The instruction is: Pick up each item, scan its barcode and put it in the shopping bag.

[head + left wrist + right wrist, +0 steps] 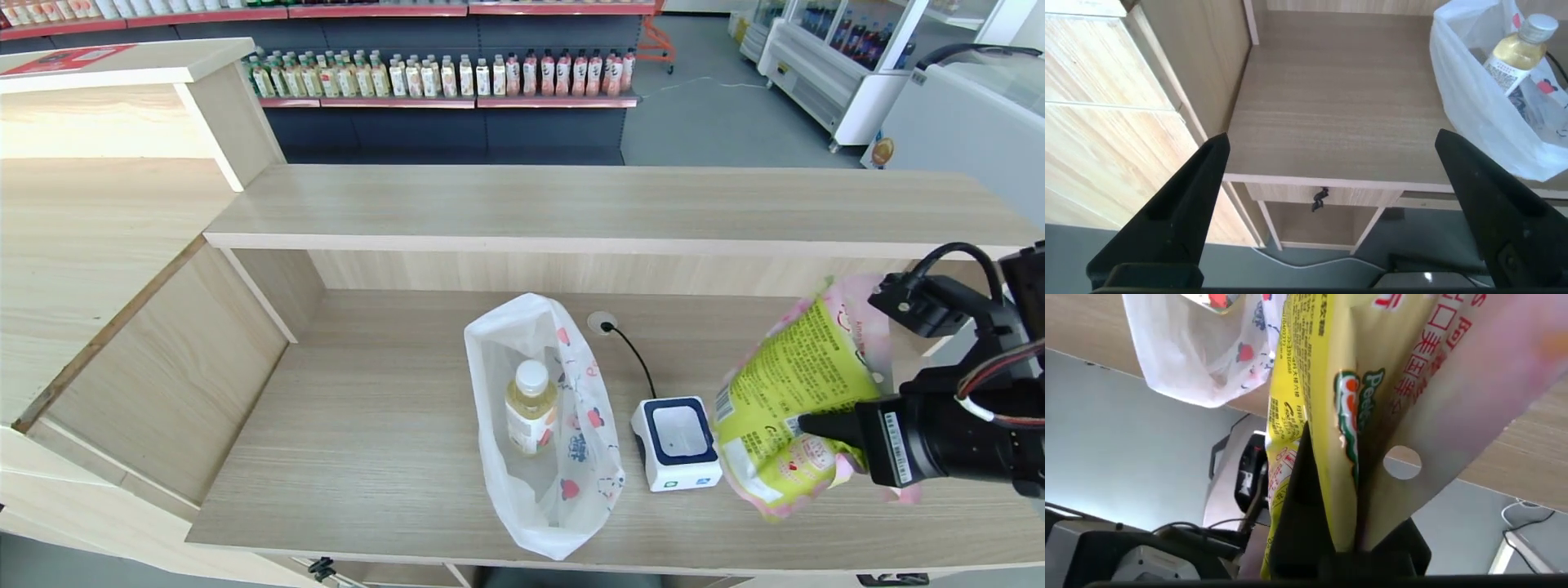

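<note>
My right gripper (824, 429) is shut on a yellow-green and pink snack pouch (796, 392), held tilted just right of the white barcode scanner (676, 443) on the counter. The right wrist view has the same pouch (1372, 416) close up, pinched between the fingers. A white shopping bag (543, 425) with small printed figures lies open in the middle of the counter, with a bottle of yellow drink (531, 407) inside it. My left gripper (1331, 212) hangs open off the counter's front edge, left of the bag (1490, 90) and bottle (1517, 51).
The scanner's black cable (633, 351) runs back to a grommet in the counter. A raised wooden ledge (571, 204) borders the back and a slanted side panel (155, 359) closes the left. Shelves of bottles (441, 73) stand beyond.
</note>
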Motion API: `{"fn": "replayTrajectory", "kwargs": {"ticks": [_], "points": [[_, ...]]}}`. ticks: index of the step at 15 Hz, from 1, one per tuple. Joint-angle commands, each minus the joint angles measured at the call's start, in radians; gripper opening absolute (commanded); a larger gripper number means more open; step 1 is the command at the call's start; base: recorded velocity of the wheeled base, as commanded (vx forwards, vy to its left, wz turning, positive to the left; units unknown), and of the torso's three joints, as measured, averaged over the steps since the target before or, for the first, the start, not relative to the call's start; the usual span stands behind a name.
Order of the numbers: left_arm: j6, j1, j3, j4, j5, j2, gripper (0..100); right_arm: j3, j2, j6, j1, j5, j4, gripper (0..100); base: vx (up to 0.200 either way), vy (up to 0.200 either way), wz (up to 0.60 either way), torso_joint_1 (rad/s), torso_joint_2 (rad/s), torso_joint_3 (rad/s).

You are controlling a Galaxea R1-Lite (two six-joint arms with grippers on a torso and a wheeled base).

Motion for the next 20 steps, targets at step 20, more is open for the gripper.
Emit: {"fn": "replayTrajectory", "kwargs": {"ticks": [20], "points": [[-0.001,0.0,0.0,0.0,0.0,0.0,100,0.129,0.569,0.008,0.091,0.155,-0.685,0,0.0,0.0,0.0,0.0,0.0,0.0]]}}
